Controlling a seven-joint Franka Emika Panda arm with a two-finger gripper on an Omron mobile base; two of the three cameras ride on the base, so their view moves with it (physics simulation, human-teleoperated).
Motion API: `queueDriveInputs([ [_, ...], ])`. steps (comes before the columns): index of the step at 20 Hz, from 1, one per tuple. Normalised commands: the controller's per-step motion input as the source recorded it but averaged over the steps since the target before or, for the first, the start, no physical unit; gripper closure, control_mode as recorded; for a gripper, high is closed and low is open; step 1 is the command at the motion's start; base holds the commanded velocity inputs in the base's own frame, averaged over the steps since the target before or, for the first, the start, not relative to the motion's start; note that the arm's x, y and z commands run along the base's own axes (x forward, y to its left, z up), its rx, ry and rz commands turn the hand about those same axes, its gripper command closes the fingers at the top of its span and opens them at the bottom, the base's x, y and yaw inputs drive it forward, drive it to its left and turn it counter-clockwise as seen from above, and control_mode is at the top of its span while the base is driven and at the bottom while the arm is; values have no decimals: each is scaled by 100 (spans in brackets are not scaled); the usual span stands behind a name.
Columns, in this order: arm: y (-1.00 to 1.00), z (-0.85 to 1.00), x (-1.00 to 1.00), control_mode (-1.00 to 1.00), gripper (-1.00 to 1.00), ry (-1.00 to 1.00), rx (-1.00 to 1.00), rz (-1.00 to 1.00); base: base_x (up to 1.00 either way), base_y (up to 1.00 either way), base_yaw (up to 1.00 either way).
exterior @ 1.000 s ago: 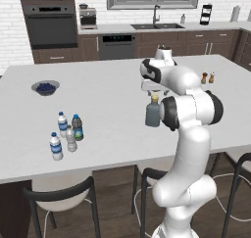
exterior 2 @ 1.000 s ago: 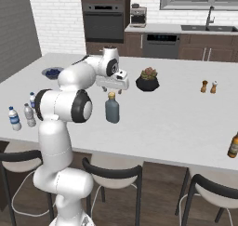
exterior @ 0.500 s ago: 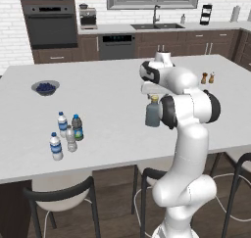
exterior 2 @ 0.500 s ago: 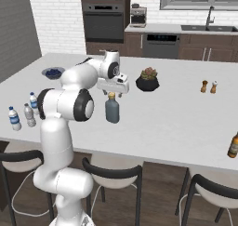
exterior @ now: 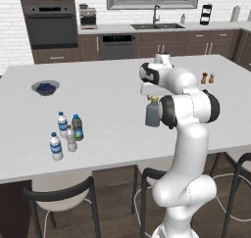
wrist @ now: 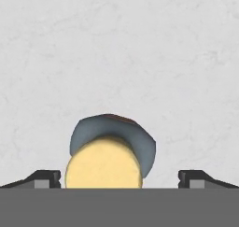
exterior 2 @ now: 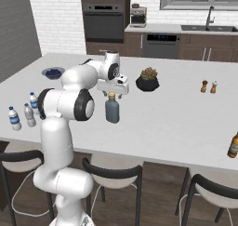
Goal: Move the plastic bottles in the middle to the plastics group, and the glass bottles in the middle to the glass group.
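The bowl (exterior: 45, 88) at 10 o'clock on the counter (exterior: 112, 85) holds dark blueberries; a dark pot (exterior 2: 147, 83) with a succulent stands near the counter's middle, at 2 o'clock from the bottle; the grey glass bottle (exterior: 153, 113), narrow-necked with a tan cork, stands upright in the middle of the counter, its fill not discernible; the gripper (exterior 2: 113, 93) hangs directly over its cork, jaws spread wide and holding nothing; in the hand view the fingertips (wrist: 43, 178) flank the cork well apart from it on both sides.

At 8 o'clock, near the front edge, four small bottles cluster: two blue-capped water bottles (exterior: 62, 124) with blue labels, a dark bottle (exterior: 77, 128) with a blue-green label, and a clear unlabelled bottle (exterior: 71, 138) between them, all upright and close together; the nearest water bottle (exterior: 56, 146) stands just short of the counter's front edge.

Salt and pepper shakers (exterior: 208, 78) sit at 3 o'clock; a brown bottle (exterior 2: 234, 145) stands at the far right front edge.

Wide bare counter lies between the glass bottle and the cluster, and between the bottle and the brown bottle; dark stools (exterior 2: 114, 176) line the front edge below.
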Motion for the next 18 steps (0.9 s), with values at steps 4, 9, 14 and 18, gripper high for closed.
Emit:
queueDriveInputs([
  [4, 7, -18, 0, -100, -100, 0, 0, 0, 0, 0, 0],
  [9, 4, -10, 0, -100, -100, 0, 0, 0, 0, 0, 0],
  [14, 0, -9, 0, -100, -100, 0, 0, 0, 0, 0, 0],
  [18, 0, 0, 0, -100, 100, 0, 0, 0, 0, 0, 0],
])
